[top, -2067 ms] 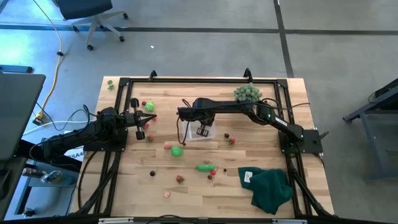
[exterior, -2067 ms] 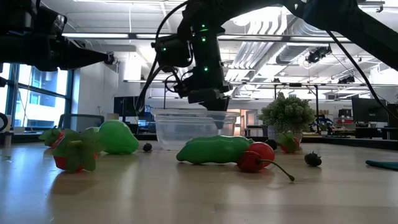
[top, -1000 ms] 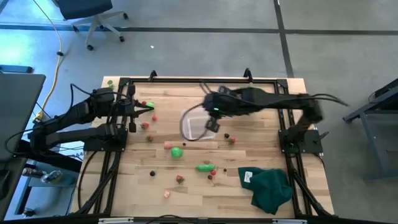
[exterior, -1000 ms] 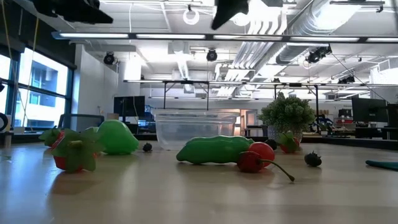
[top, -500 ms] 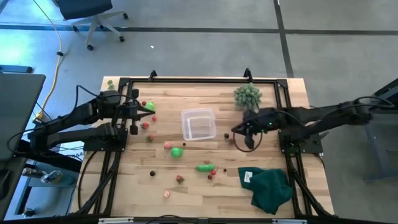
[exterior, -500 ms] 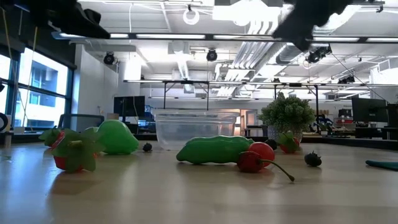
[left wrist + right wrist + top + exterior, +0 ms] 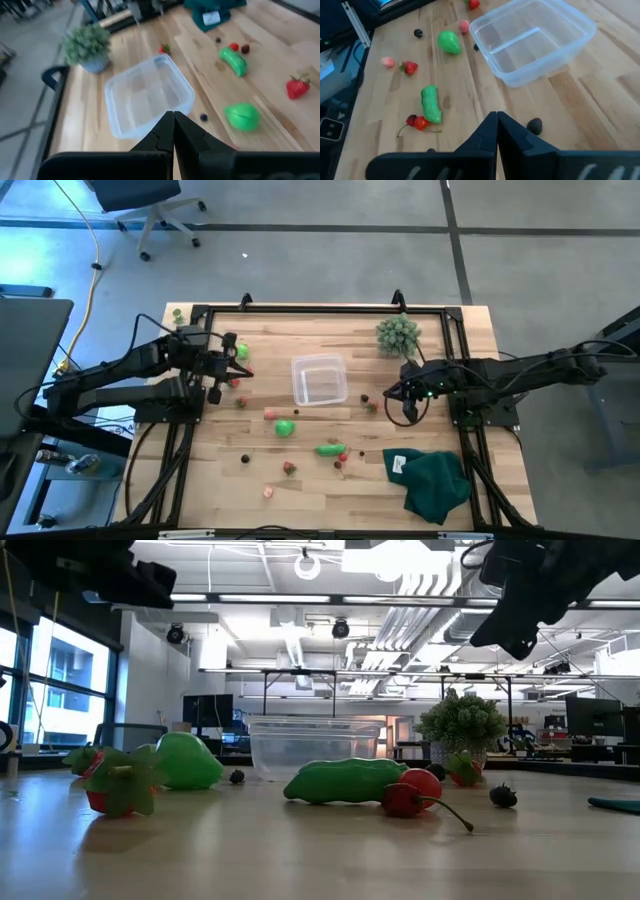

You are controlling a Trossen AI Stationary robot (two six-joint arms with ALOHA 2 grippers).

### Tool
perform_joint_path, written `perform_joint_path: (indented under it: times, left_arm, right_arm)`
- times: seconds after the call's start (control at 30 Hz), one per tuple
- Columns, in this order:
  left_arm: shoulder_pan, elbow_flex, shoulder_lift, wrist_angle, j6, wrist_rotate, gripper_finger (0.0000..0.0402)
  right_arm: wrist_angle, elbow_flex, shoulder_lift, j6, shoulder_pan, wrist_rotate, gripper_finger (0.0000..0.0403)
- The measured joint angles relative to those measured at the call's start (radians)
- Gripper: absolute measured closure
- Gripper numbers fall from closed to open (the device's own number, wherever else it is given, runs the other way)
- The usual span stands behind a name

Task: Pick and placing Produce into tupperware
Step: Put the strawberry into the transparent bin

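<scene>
The clear tupperware (image 7: 320, 380) stands mid-table with nothing inside (image 7: 535, 40). Produce lies scattered on the wood around it: a green ball (image 7: 285, 424), a green elongated piece (image 7: 330, 448), a strawberry (image 7: 297, 87), a dark berry (image 7: 535, 125) and small red and pink bits (image 7: 268, 414). My left gripper (image 7: 238, 360) hovers shut left of the tupperware, above a few bits there. My right gripper (image 7: 392, 394) hovers shut to its right, above the table (image 7: 496, 117). Neither gripper holds anything.
A spiky bushy ball (image 7: 398, 332) stands at the far right of the table. A dark green cloth (image 7: 435, 480) lies at the near right corner. A black frame (image 7: 300, 308) runs round the table's edges.
My right gripper has swung from above the tupperware toward the table's right edge and up, staying shut and carrying nothing. My left gripper has risen a little and tipped its fingers further down. The tupperware and the produce lie as before.
</scene>
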Motion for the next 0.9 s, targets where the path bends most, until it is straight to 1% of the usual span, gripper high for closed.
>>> perform_joint_path:
  times: [0.07,0.13,0.3,0.4,0.53,0.63,0.73,0.8,0.9]
  left_arm:
    - [0.000,0.000,0.007,-0.018,0.000,-0.007,0.0401]
    - [0.000,0.000,0.007,-0.038,0.000,-0.035,0.0401]
    - [0.000,0.001,-0.004,-0.050,0.000,-0.151,0.0401]
    - [0.000,0.022,-0.015,-0.070,-0.006,-0.219,0.0401]
    - [0.000,0.047,-0.015,-0.115,-0.061,-0.237,0.0401]
    - [0.000,0.051,-0.015,-0.119,-0.067,-0.237,0.0401]
    - [0.000,0.051,-0.014,-0.119,-0.068,-0.237,0.0401]
    - [0.000,0.051,-0.012,-0.119,-0.068,-0.237,0.0401]
    - [0.000,0.051,-0.012,-0.119,-0.068,-0.237,0.0401]
  right_arm:
    - [0.019,0.000,0.000,-0.018,0.000,0.000,0.0402]
    - [0.033,0.000,0.000,-0.043,0.000,0.000,0.0402]
    - [0.032,0.000,0.000,-0.066,0.000,0.028,0.0402]
    - [0.032,0.000,0.000,-0.106,0.000,0.032,0.0402]
    - [0.020,0.000,0.000,-0.110,0.000,0.042,0.0398]
    - [0.002,0.000,0.000,-0.106,0.000,0.066,0.0379]
    - [-0.011,0.000,0.000,-0.077,0.000,0.080,0.0349]
    - [-0.016,0.000,0.001,-0.052,0.000,0.074,0.0326]
    - [-0.015,0.000,0.001,0.014,0.000,0.033,0.0300]
